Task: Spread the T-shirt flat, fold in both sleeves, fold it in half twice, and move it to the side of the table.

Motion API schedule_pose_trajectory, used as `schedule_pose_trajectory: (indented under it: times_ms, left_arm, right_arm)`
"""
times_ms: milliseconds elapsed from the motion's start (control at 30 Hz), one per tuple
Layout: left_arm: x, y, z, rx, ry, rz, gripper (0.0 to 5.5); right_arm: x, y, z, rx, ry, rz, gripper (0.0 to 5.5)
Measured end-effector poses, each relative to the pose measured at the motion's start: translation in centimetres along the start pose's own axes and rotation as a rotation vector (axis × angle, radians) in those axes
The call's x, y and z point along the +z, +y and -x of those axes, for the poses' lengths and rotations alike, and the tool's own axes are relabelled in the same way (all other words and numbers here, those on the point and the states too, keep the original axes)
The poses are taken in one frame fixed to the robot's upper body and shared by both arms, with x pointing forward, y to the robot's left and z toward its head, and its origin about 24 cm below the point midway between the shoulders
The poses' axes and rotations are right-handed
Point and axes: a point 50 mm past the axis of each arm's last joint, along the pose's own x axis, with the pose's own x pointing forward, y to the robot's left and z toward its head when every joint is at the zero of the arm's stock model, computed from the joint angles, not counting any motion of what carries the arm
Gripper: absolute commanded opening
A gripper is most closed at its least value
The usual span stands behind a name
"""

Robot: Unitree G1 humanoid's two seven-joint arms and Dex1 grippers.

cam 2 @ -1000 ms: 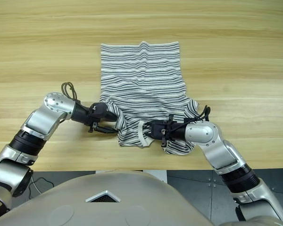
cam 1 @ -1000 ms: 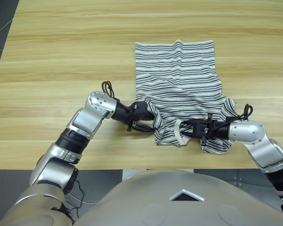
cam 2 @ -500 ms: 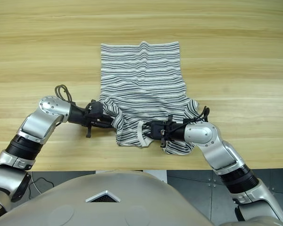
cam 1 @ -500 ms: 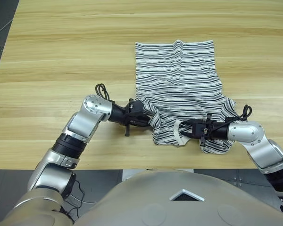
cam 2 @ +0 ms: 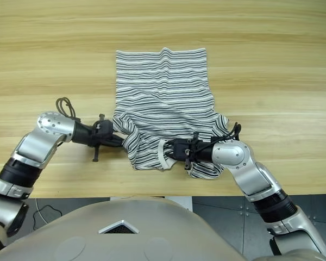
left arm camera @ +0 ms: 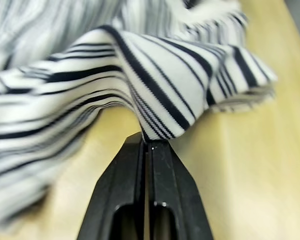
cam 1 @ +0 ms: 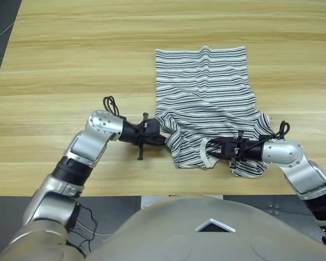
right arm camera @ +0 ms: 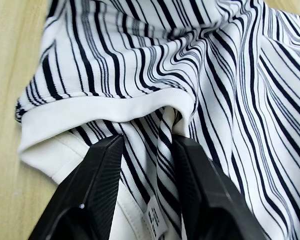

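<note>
1. Your black-and-white striped T-shirt lies on the light wooden worktop, right of centre in the head view. Its straight hem is toward the top of the frame and its rumpled shoulder end is toward the bottom.
2. The upper part of the shirt lies fairly flat. The lower part is bunched and creased, with the white ribbed collar band curled up near the bottom edge of the cloth.
3. Your left claw sits at the lower left corner of the shirt. Its fingers are pressed together on a raised fold of striped fabric, which is pulled out to the left of the frame.
4. Your right claw is at the collar, in the lower middle of the shirt. Its fingers are spread, one on each side of a narrow fold of cloth just under the collar band.
5. Both arms lie low over the worktop, coming in from the bottom left and bottom right of the frame.
</note>
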Motion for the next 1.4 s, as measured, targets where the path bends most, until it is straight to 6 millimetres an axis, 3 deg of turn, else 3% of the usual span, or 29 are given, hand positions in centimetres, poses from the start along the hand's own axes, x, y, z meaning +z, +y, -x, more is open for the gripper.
schedule_pose_trajectory:
  times_ms: [100,300,467,667,800,1000,1200,1400]
  left_arm:
    - [-1.2,-2.5,1.4,-0.067,0.062,-0.025,0.11]
    - [-2.1,-5.4,2.6,-0.124,0.114,-0.036,0.11]
    - [-1.9,-5.1,2.9,-0.104,0.165,-0.145,0.11]
    - [-1.1,-2.5,4.5,0.036,0.333,-0.406,0.11]
    - [-0.8,-1.8,4.8,0.079,0.401,-0.522,0.11]
    - [-0.4,-3.0,4.7,0.028,0.42,-0.572,0.9]
    - [-0.3,-5.1,4.1,-0.1,0.324,-0.453,1.78]
    - [0.3,-4.8,4.7,-0.085,0.306,-0.428,2.61]
  right_arm:
    - [0.0,0.1,0.0,-0.008,0.001,-0.006,1.74]
    - [0.1,0.2,0.0,-0.016,-0.003,-0.011,1.74]
    - [0.5,0.6,-0.2,-0.009,-0.009,-0.028,1.74]
    - [0.6,0.9,-0.2,-0.001,-0.015,-0.038,1.74]
    - [0.6,1.0,-0.3,0.002,-0.018,-0.043,1.74]
    - [0.6,1.1,-0.3,0.003,-0.019,-0.046,1.74]
    - [0.6,1.0,-0.3,0.002,-0.021,-0.049,1.74]
    - [0.6,1.0,-0.4,0.006,-0.022,-0.047,1.74]
